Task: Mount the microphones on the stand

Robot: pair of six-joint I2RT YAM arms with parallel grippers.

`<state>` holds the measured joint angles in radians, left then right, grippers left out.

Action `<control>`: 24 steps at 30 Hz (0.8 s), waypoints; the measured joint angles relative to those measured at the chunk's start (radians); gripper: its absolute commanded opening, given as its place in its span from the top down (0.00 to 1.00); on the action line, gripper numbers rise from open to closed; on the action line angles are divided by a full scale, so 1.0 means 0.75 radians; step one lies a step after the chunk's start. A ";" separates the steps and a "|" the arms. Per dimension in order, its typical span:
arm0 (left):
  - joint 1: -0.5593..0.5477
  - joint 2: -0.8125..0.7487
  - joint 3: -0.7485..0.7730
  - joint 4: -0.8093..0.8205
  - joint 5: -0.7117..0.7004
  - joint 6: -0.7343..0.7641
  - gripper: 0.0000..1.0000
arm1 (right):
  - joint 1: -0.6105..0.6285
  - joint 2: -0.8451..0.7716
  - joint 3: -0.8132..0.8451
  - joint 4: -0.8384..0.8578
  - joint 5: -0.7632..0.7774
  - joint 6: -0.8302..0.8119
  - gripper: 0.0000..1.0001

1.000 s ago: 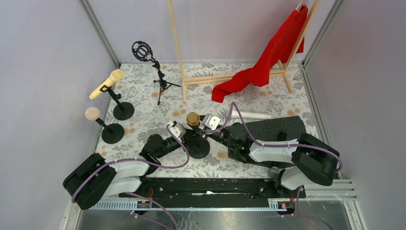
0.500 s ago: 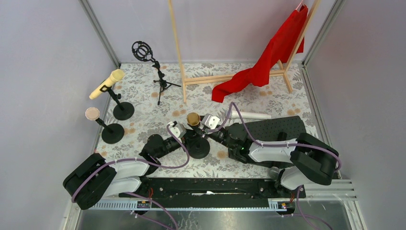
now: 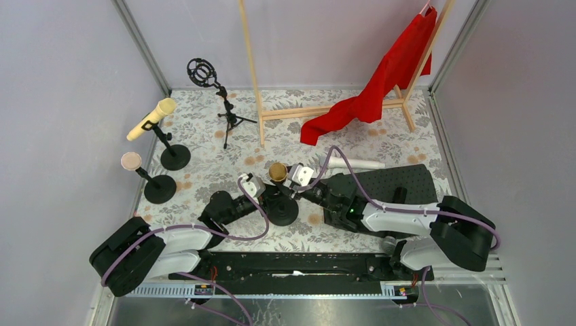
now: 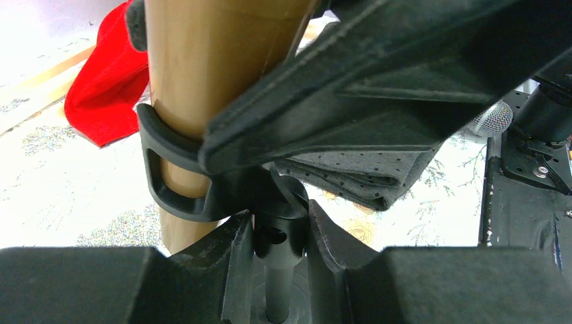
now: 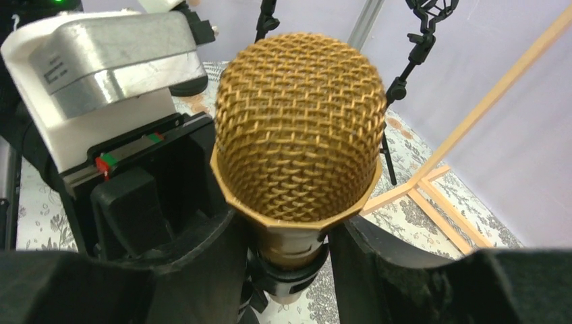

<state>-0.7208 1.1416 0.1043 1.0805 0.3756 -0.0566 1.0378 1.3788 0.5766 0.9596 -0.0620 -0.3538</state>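
The gold microphone [image 3: 276,172] [image 5: 297,128] stands upright, its body [image 4: 195,101] sitting in the black clip [image 4: 165,179] of the near stand [image 3: 280,210]. My right gripper [image 3: 284,180] [image 5: 287,260] is opening around its neck just under the mesh head, a finger close on each side. My left gripper [image 3: 266,197] [image 4: 280,236] is shut on the stand's post below the clip. The pale yellow microphone [image 3: 153,119] and the pink microphone [image 3: 131,161] sit on stands at the left. A white microphone [image 3: 356,163] lies on the floor.
An empty shock-mount stand [image 3: 204,71] on a tripod [image 3: 231,121] stands at the back. A wooden rack [image 3: 255,75] carries a red cloth [image 3: 380,81]. A black mat [image 3: 401,180] lies under my right arm. Grey walls close in both sides.
My right arm's elbow swung out to the right. The gold microphone's head shifted slightly right and nearer. The left arm stayed put.
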 measured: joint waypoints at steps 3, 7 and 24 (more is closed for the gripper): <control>0.001 0.008 -0.001 0.012 0.000 -0.004 1.00 | -0.006 -0.037 -0.008 -0.040 -0.024 -0.016 0.36; 0.003 0.011 -0.003 0.020 -0.001 -0.011 1.00 | -0.011 -0.079 -0.026 -0.110 -0.063 -0.046 0.32; 0.003 0.022 -0.067 0.155 -0.299 -0.090 1.00 | -0.014 -0.664 -0.304 -0.425 -0.076 -0.010 0.29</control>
<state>-0.7185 1.1584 0.0544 1.1965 0.1513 -0.1238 1.0275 0.8810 0.3489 0.6411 -0.1188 -0.3611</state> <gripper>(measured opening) 0.319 0.710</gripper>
